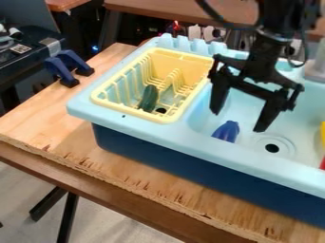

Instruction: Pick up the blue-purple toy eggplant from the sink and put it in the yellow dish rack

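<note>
taking 12 o'clock as the top edge of the view, you have the end effector (238, 120) over the basin (297, 111) of the light-blue toy sink, its fingers spread wide with nothing between them; the nearest thing to it is the blue piece (227, 131), which lies in the basin close to the near wall, about 7 o'clock from the midpoint of your fingertips and 10 o'clock from the drain (272, 148); its lower part looks partly hidden by the near rim. over at 10 o'clock from the blue piece, the yellow rack (192, 60) sits on the sink unit with a dark green piece (149, 98) leaning inside it; at the view's right edge you have a yellow thing (323, 134) at 3 o'clock and a red thing (322, 163) at 4 o'clock; the whole unit stands on the wooden desk (41, 118). as i judge it, you are at the approach step, before any grasp; if the blue piece is your target, the next move calls for a small shift towards 7 o'clock, the fingers lined up to straddle its body, then a straight, slow descent that keeps clear of the near rim before you close; i can't tell from here how high your fingertips are above it, so judge the depth with care.
</note>
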{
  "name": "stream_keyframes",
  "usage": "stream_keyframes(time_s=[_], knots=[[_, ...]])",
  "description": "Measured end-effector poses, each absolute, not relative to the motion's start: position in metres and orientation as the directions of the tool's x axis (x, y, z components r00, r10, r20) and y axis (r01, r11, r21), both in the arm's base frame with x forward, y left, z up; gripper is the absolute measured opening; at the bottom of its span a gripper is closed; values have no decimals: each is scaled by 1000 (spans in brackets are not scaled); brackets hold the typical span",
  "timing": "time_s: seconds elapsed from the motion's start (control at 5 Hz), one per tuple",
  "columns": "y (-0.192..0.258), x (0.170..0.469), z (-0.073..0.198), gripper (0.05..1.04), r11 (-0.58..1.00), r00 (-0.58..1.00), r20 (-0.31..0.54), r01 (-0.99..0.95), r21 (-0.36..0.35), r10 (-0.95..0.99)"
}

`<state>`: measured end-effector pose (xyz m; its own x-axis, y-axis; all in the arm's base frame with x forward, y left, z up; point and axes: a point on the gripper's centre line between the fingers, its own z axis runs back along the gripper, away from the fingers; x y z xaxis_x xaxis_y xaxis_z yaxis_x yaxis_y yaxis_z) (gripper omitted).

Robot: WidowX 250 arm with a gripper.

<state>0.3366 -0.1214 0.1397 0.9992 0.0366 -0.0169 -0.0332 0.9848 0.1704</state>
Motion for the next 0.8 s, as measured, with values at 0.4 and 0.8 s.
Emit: stream_keyframes(time_s=[0.4,0.8], knots=[[-114,332,108,1002,985,994,40,-109,137,104],[-112,337,97,1002,978,985,97,-158,139,145]])
